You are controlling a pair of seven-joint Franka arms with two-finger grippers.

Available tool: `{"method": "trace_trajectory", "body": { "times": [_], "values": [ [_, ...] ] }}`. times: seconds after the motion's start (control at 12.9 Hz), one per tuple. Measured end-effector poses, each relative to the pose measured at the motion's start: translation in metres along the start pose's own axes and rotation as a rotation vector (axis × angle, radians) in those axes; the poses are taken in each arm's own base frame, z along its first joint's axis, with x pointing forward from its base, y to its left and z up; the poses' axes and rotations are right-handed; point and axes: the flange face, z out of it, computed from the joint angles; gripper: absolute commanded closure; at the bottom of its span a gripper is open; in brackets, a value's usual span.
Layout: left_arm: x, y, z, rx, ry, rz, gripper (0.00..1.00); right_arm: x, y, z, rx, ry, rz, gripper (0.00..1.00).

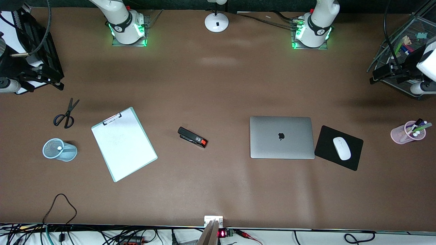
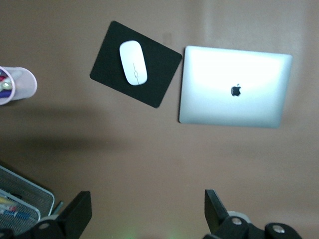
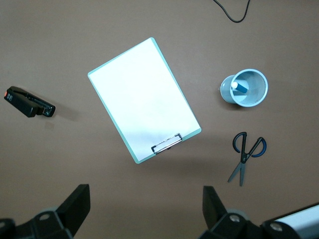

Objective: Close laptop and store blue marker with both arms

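Note:
The silver-grey laptop (image 1: 282, 137) (image 2: 234, 87) lies closed on the table, logo up, beside the black mouse pad. The blue marker (image 3: 241, 87) stands in a light-blue mesh cup (image 1: 60, 150) (image 3: 244, 88) toward the right arm's end of the table; its white end (image 1: 60, 148) shows at the cup's mouth. My left gripper (image 2: 148, 211) hangs open and empty, high over bare table by the wire tray. My right gripper (image 3: 144, 209) is open and empty too, high over the table by the clipboard's clip end.
A clipboard (image 1: 124, 144), scissors (image 1: 66, 114) and a black stapler (image 1: 192, 137) lie toward the right arm's end. A white mouse (image 1: 341, 148) sits on the mouse pad (image 1: 327, 143). A pink cup (image 1: 405, 133) of mixed markers and a wire tray (image 1: 408, 44) stand at the left arm's end.

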Motion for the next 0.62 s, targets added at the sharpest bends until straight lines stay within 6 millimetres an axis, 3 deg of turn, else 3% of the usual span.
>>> {"method": "trace_trajectory", "body": {
  "times": [0.62],
  "values": [
    [0.008,0.023,0.002,0.039,0.040,0.013,0.00,-0.001,-0.005,0.000,0.001,-0.008,-0.003,0.00]
  ]
}}
